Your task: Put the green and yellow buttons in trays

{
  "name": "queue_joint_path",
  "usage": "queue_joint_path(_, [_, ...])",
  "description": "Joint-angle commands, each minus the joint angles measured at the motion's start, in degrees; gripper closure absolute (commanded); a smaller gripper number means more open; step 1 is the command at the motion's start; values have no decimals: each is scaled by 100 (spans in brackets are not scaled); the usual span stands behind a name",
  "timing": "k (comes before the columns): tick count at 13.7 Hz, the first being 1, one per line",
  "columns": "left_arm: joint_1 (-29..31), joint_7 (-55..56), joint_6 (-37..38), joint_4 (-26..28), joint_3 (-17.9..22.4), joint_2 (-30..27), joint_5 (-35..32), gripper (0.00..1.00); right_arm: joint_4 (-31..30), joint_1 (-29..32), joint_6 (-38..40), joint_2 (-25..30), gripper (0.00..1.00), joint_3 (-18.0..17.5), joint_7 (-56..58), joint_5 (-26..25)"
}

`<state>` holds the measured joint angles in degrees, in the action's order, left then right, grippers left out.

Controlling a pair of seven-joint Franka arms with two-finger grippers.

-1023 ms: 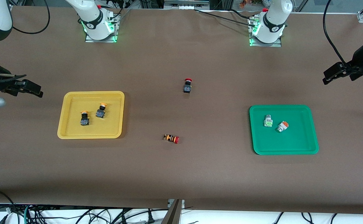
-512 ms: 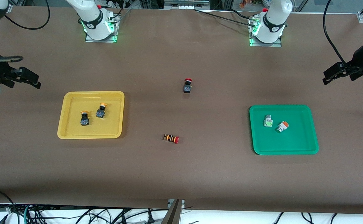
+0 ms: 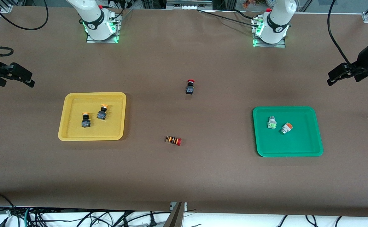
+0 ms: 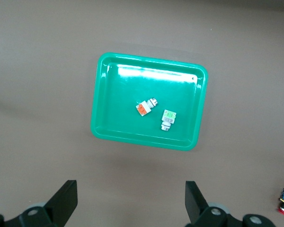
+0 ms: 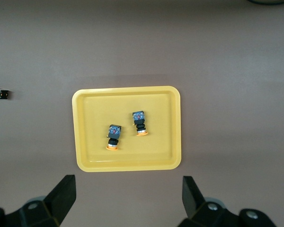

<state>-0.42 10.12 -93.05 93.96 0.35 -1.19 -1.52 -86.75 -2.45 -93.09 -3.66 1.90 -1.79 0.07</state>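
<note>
The yellow tray (image 3: 92,116) lies toward the right arm's end of the surface (image 3: 184,176) and holds two black switches with yellow caps (image 3: 85,119) (image 3: 102,112), side by side and apart. The green tray (image 3: 287,131) lies toward the left arm's end and holds a green-faced switch (image 3: 271,123) and an orange-ended switch (image 3: 286,128), near each other. Two red-capped switches (image 3: 189,86) (image 3: 173,140) rest on the bare surface between the trays. The right tool (image 5: 128,198) hangs above the yellow tray, fingers spread, empty. The left tool (image 4: 131,201) hangs above the green tray, fingers spread, empty.

place: robot lab — bolted arm bases (image 3: 102,26) | loose cables (image 3: 76,217)
</note>
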Motion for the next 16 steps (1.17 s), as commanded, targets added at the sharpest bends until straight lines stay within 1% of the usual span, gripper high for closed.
queue_joint_path(1, [-11, 52, 120, -62, -9, -48, 65, 0, 141, -115, 115, -38, 1, 100, 12, -33])
queue_joint_path(4, [-11, 52, 120, -62, 0, -48, 56, 0, 141, -115, 115, 6, 1, 118, -14, -33])
queue_joint_path(7, [-11, 52, 120, -62, 0, -48, 56, 0, 141, -115, 45, 6, 1, 293, 39, -16])
queue_joint_path(11, [-11, 52, 120, -62, 0, -48, 56, 0, 115, -142, 80, -55, 1, 250, 3, -68])
queue_joint_path(15, [-11, 52, 120, -62, 0, -48, 56, 0, 97, -177, 63, -214, 1, 241, 12, -68])
queue_joint_path(16, [-11, 52, 120, -62, -9, -48, 56, 0, 79, -177, 71, -327, 1, 241, 12, -59])
